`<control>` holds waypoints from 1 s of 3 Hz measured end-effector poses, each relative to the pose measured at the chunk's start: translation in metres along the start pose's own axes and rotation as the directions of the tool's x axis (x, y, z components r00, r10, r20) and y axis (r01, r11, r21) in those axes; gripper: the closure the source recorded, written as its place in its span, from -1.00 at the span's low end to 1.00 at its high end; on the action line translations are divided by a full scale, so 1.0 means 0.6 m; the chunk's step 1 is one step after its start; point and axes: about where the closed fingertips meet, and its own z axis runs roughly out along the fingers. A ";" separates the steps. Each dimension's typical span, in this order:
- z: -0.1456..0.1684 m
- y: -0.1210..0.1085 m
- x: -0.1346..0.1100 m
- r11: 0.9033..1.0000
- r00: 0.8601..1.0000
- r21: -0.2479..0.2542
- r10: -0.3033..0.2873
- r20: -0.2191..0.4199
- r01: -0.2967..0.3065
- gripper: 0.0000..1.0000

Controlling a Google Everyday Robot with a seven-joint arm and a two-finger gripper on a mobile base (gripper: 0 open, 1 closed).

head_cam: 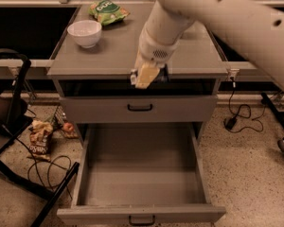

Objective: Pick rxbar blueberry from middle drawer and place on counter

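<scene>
The middle drawer [141, 213] is pulled wide open at the bottom, and its grey inside shows nothing lying in it. My gripper [147, 75] hangs over the front edge of the counter [109, 56], well above the drawer. It is shut on the rxbar blueberry [162, 74]. Only a dark sliver of the bar shows beside the pale fingers [146, 74]. My thick white arm comes in from the upper right and hides the back right part of the counter.
A white bowl [85, 32] and a green snack bag [108, 11] sit on the counter's left and back. The drawer front above [139, 108] is shut. Snack wrappers [38, 139], cables and a black chair frame [12, 126] lie at the left; a cable [237, 112] lies at the right.
</scene>
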 end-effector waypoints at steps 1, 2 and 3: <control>-0.054 -0.083 -0.023 0.996 0.999 0.081 -0.046 -0.004 0.046 1.00; -0.061 -0.153 -0.024 0.985 0.997 0.156 -0.082 0.013 0.079 1.00; -0.038 -0.204 -0.008 0.976 0.995 0.203 -0.091 0.046 0.080 1.00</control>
